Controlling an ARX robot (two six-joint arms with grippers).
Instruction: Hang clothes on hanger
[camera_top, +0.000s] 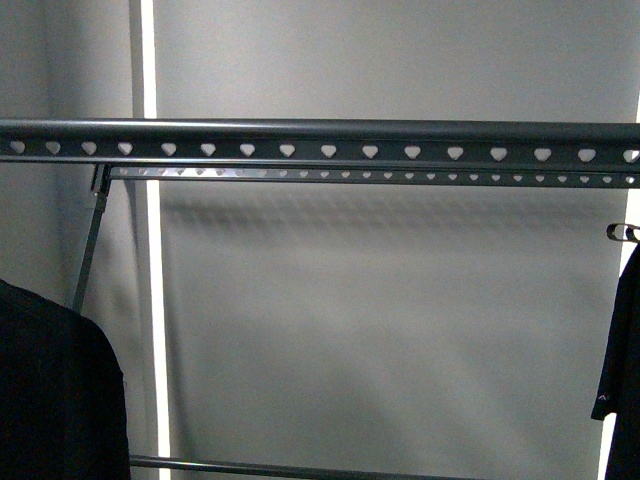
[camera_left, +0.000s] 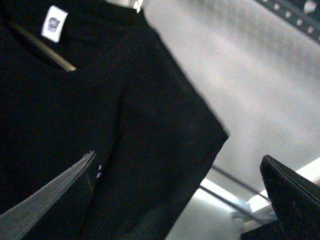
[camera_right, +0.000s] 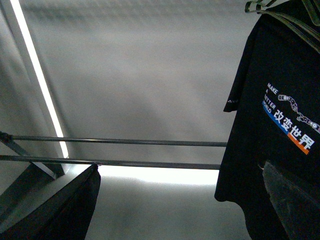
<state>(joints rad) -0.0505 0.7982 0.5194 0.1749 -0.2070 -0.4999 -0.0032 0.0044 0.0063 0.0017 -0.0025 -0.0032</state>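
Note:
The grey metal rack's top rail with heart-shaped holes runs across the front view, with a second punched rail just behind it. A black T-shirt with "MAKE A BETTER WORLD" print hangs from a wire hook at the far right; its sleeve shows in the front view. My right gripper is open and empty, one finger in front of that shirt's lower part. My left gripper is open, close to another black shirt with a white neck label.
That second black shirt hangs at the lower left of the front view beside a slanted rack leg. Two lower rack bars cross the right wrist view. A grey wall with a bright vertical light strip stands behind.

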